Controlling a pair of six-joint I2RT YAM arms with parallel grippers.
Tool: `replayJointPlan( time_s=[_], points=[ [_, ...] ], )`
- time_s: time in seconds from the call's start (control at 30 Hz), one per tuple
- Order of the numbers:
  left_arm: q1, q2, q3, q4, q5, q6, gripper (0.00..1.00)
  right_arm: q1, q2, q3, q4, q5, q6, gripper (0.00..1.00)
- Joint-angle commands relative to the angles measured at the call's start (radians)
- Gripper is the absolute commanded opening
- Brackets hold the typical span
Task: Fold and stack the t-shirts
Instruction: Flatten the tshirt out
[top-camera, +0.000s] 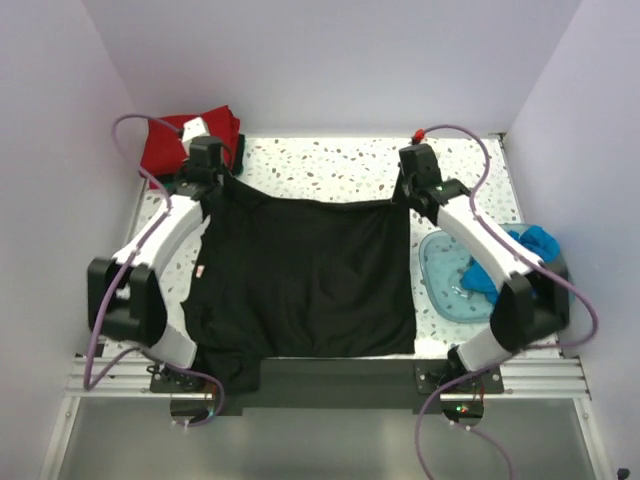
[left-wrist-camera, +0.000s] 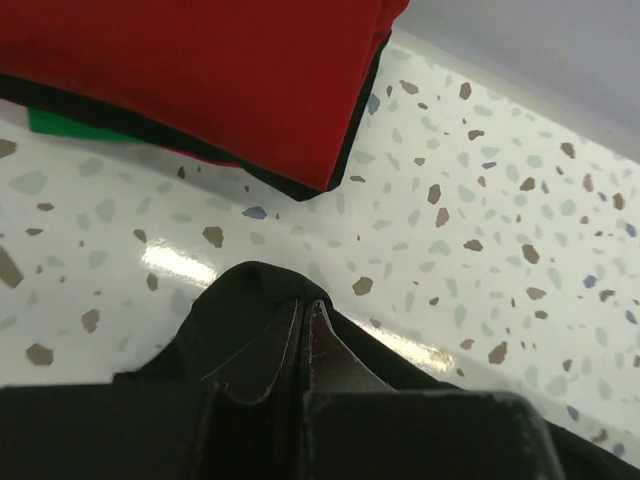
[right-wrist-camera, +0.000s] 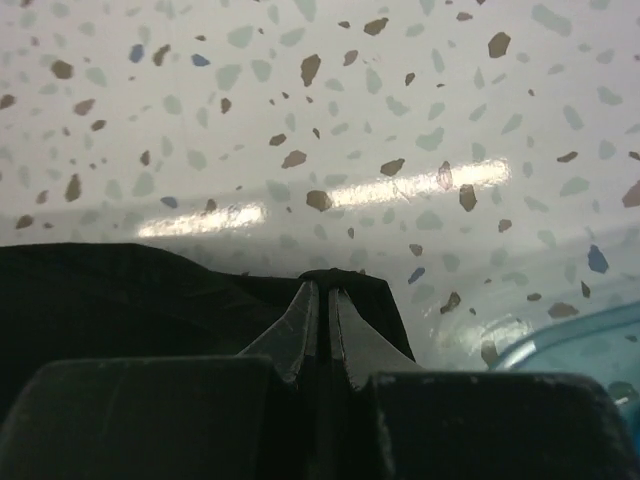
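Note:
A black t-shirt (top-camera: 310, 275) is held up by its far corners, spread over the middle of the speckled table, its near edge hanging over the front. My left gripper (top-camera: 213, 185) is shut on the shirt's far left corner, and the black cloth (left-wrist-camera: 240, 300) wraps round the closed tips of the left gripper (left-wrist-camera: 305, 305). My right gripper (top-camera: 405, 195) is shut on the far right corner; in the right wrist view black fabric (right-wrist-camera: 120, 290) bunches over the pinched tips of the right gripper (right-wrist-camera: 328, 285). A folded red t-shirt (top-camera: 180, 140) lies at the far left on a stack, with a green edge (left-wrist-camera: 60, 125) under it.
A translucent blue plastic tub (top-camera: 450, 275) stands to the right of the shirt, with bright blue cloth (top-camera: 530, 245) in it. Its rim (right-wrist-camera: 570, 325) shows close to the right gripper. White walls close in the table on three sides.

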Motion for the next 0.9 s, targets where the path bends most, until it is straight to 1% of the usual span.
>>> replayJointPlan(
  time_s=[0.0, 0.03, 0.07, 0.1, 0.13, 0.2, 0.27, 0.4, 0.5, 0.57, 0.73, 0.8, 0.87],
  points=[
    [0.010, 0.189, 0.074, 0.204, 0.000, 0.056, 0.00, -0.081, 0.178, 0.094, 0.132, -0.096, -0.004, 0.00],
    [0.010, 0.235, 0.132, 0.202, 0.002, 0.064, 0.00, -0.092, 0.223, 0.120, 0.139, -0.122, -0.013, 0.00],
    [0.010, 0.278, 0.165, 0.181, 0.002, 0.069, 0.00, -0.109, 0.305, 0.166, 0.150, -0.134, -0.021, 0.00],
    [0.010, 0.352, 0.198, 0.172, 0.003, 0.070, 0.00, -0.117, 0.342, 0.192, 0.159, -0.142, -0.027, 0.00],
    [0.010, 0.381, 0.249, 0.167, 0.003, 0.075, 0.00, -0.124, 0.375, 0.221, 0.161, -0.160, -0.038, 0.00],
    [0.010, 0.444, 0.284, 0.170, -0.006, 0.081, 0.00, -0.143, 0.469, 0.306, 0.155, -0.160, -0.052, 0.00],
    [0.010, 0.469, 0.314, 0.184, -0.014, 0.087, 0.00, -0.158, 0.513, 0.362, 0.130, -0.168, -0.036, 0.00],
    [0.010, 0.489, 0.334, 0.159, -0.018, 0.075, 0.00, -0.166, 0.554, 0.390, 0.132, -0.199, -0.038, 0.00],
    [0.010, 0.432, 0.276, 0.153, -0.030, 0.050, 0.00, -0.168, 0.548, 0.389, 0.112, -0.214, -0.055, 0.00],
    [0.010, 0.386, 0.194, 0.150, -0.038, 0.023, 0.00, -0.168, 0.524, 0.360, 0.109, -0.228, -0.059, 0.00],
    [0.010, 0.187, -0.029, 0.136, -0.038, -0.037, 0.00, -0.168, 0.469, 0.297, 0.081, -0.229, -0.072, 0.00],
    [0.010, 0.107, -0.086, 0.119, -0.044, -0.068, 0.00, -0.168, 0.435, 0.256, 0.078, -0.223, -0.076, 0.00],
    [0.010, 0.060, -0.152, 0.095, -0.038, -0.088, 0.00, -0.168, 0.409, 0.237, 0.054, -0.200, -0.084, 0.00]
  ],
)
